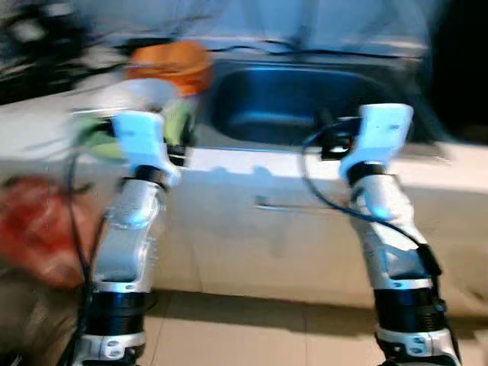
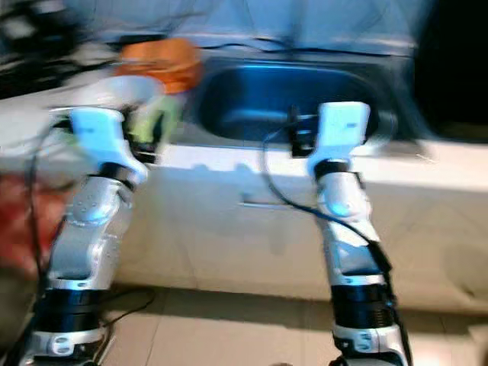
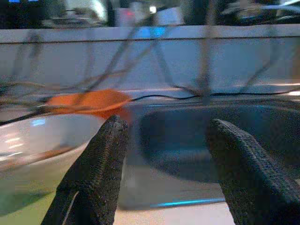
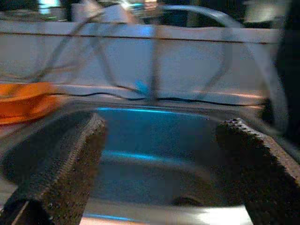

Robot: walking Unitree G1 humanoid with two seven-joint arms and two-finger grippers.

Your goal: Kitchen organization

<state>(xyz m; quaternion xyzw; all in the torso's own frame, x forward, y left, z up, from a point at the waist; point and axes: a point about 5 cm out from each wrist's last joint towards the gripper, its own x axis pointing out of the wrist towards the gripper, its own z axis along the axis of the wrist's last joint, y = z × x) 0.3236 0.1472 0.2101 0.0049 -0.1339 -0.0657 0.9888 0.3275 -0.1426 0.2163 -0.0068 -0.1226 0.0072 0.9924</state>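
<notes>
1. Pale tabletop (image 1: 252,164) runs across in front of us, with a steel sink (image 1: 305,103) sunk into it at 12 o'clock and tiled floor below.
2. Our left tool (image 3: 164,173) stands wide and empty, held up at the tabletop edge; our right tool (image 4: 159,168) is also wide and empty, facing the sink.
3. We see a white bowl (image 3: 42,140) at 10 o'clock by the sink's left rim, with an orange bowl (image 1: 169,65) just behind it.
4. We judge the white bowl stiff, smooth, likely slippery and breakable; its rim looks the best place to pinch.
5. Motion blur smears everything. We cannot name the green patch (image 1: 177,122) under the white bowl or the red shape (image 1: 34,229) at 8 o'clock, and the sink's bottom is dim.
</notes>
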